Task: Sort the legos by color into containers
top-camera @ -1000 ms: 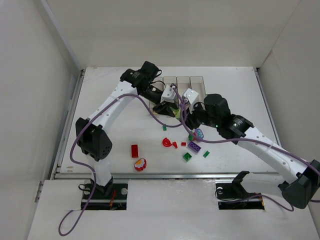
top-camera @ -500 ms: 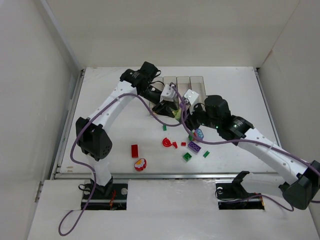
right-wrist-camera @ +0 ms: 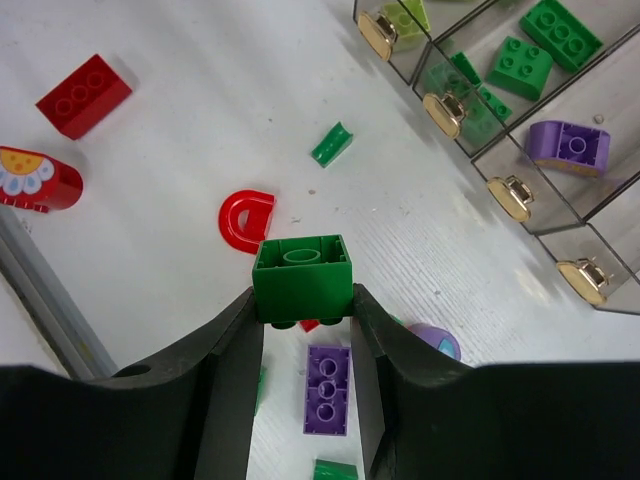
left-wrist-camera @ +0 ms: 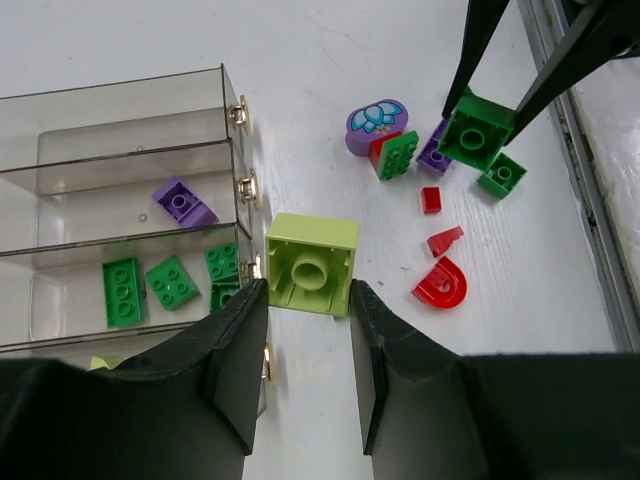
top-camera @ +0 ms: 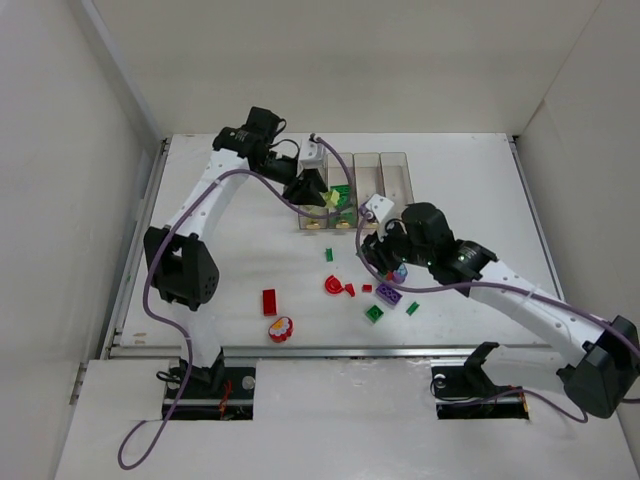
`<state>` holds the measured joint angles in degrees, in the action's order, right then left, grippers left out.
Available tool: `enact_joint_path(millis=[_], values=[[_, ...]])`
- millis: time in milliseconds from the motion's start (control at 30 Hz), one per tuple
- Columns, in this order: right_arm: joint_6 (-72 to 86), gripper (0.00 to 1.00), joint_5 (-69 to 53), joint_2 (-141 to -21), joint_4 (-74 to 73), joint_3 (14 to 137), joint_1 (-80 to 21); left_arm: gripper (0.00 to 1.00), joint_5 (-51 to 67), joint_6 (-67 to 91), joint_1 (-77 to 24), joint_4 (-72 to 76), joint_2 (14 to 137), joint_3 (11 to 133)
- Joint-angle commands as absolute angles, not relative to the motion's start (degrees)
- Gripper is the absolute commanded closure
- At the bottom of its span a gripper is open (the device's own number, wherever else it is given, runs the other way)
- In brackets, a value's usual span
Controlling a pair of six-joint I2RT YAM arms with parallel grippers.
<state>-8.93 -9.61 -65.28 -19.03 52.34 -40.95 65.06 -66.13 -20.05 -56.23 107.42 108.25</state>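
Short of the bin row (top-camera: 393, 170), our right gripper (right-wrist-camera: 302, 298) is clamped on a square green brick (right-wrist-camera: 302, 270) — hollow underside toward the wrist, studs down, no long axis. By the row's near end, our left gripper (left-wrist-camera: 306, 298) pinches a square yellow-green brick (left-wrist-camera: 312, 262) — underside likewise facing the wrist.

**Looking like a robotics lab test cell**

This is looking like a lab bench setup, not anyone's home. A plain white table (top-camera: 250, 260) is sitting boxed in by blank white panels (top-camera: 60, 200) on three sides. The white-and-black left arm (top-camera: 215, 195) and right arm (top-camera: 520, 300) are standing on black mounts (top-camera: 478, 380) at the near edge, leaning out over it. Purple cables (top-camera: 122, 450) are trailing loose along both. Toy bricks (top-camera: 269, 301) and a row of clear bins (top-camera: 395, 170) are lying out on top.
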Motion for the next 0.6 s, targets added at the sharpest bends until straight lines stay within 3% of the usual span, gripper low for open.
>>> enact_joint_path(millis=[0,200,367,567], values=[[-8.1,0.98,-9.8,-67.0,-16.8,55.0,-41.4,1.0,65.7,-65.2,-21.1,-55.6,106.0,107.6],[-6.0,0.98,-1.9,-78.3,-12.3,64.2,-40.7,1.0,59.6,-54.0,-19.9,-43.7,105.5,101.6],[-2.5,0.98,1.4,-87.6,-12.3,74.0,-36.7,1.0,39.6,-35.0,-19.2,-17.5,104.2,91.9],[-1.8,0.98,3.9,-90.2,-11.6,76.4,-36.0,0.95,29.5,-27.3,-19.8,-9.4,108.3,90.3]])
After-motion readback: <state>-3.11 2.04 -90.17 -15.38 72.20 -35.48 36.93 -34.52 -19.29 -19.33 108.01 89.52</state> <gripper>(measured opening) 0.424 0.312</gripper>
